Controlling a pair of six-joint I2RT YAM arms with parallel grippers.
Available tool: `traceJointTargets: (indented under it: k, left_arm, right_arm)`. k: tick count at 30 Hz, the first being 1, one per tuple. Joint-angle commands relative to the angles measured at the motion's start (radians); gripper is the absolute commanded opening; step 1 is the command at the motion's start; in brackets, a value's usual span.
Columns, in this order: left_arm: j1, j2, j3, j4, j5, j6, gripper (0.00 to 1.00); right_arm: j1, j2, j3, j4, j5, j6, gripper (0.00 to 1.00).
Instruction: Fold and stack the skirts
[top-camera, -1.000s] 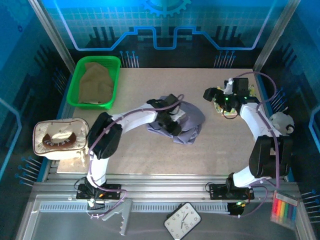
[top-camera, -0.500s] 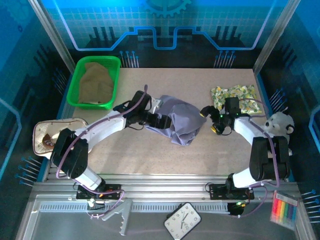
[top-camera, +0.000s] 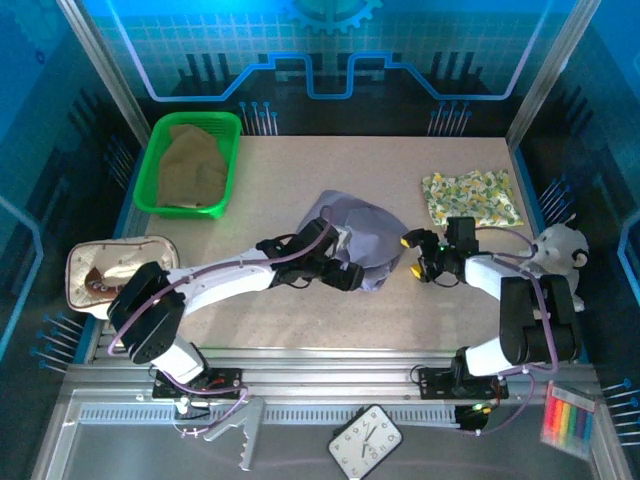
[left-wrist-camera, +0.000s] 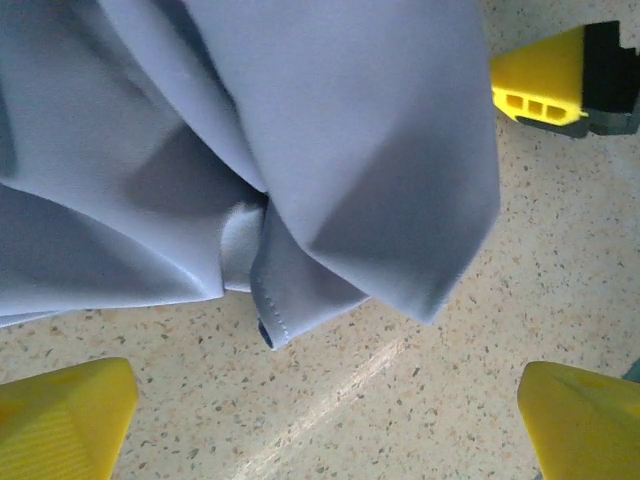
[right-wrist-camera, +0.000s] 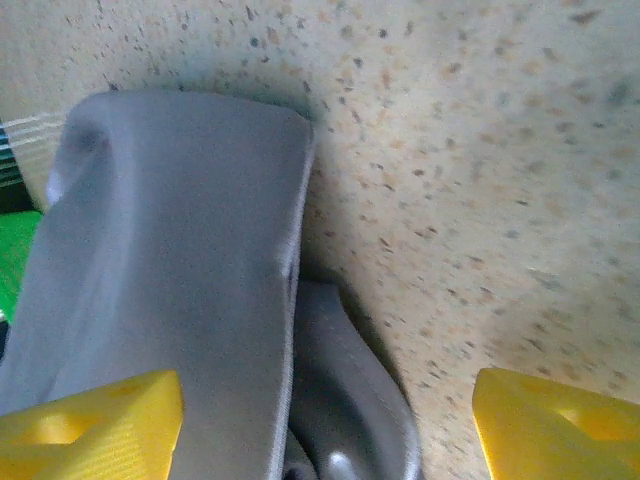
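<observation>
lavender skirt (top-camera: 368, 232): crumpled heap in the middle of the table (top-camera: 300, 170), not folded at all yet. It's been pushed around a bit over the last second but it's just as bunched up.
left gripper (top-camera: 338, 273): a second ago it was down on top of the heap. Now it has let go and risen a little by the near-left edge. Jaws are wide apart with nothing in them, and the wrist view has a big bunch of the lavender cloth and some bare table ahead of the fingers.
right gripper (top-camera: 418, 256): the big change. It was up at the far right over the floral skirt and has come across to the lavender one's right edge. Fingers are apart and the cloth edge lies between them, closer to one finger. As far as I can see it isn't clamped on it.
floral skirt (top-camera: 470, 197): left lying as a flat, tidy rectangle at the far right of the table, nothing touching it. Looks finished to me.
olive-tan skirt (top-camera: 193, 165): sitting in the green basket (top-camera: 232, 165) at the far left, well away from both arms.
what it means: my read is one skirt down, and both arms are setting up fresh grips on the second so they can spread it flat. No stack yet.
watch out: the heap has overlapping layers, so a pinch at the edge could easily catch two at once.
</observation>
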Motion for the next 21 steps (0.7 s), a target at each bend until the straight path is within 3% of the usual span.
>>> traceJointTargets:
  k: [1, 9, 15, 18, 21]
  left_arm:
    - [-0.014, 0.022, 0.006, -0.013, -0.083, 0.016, 0.99]
    - [-0.013, 0.038, 0.014, 0.002, -0.039, 0.034, 0.99]
    - [-0.013, 0.038, 0.017, 0.018, 0.012, 0.055, 0.99]
    - [-0.013, 0.043, 0.034, 0.015, 0.032, 0.063, 0.99]
    - [-0.015, 0.051, 0.043, 0.017, 0.024, 0.065, 0.99]
  right_arm:
    - [0.023, 0.033, -0.014, 0.146, -0.019, 0.075, 0.74]
    - [0.049, 0.095, -0.023, 0.287, 0.007, 0.125, 0.53]
    - [0.053, 0.071, -0.055, 0.375, 0.035, 0.162, 0.17]
    - [0.071, -0.017, -0.038, 0.321, 0.065, 0.153, 0.00]
    - [0.109, -0.122, 0.024, 0.183, 0.121, 0.108, 0.00]
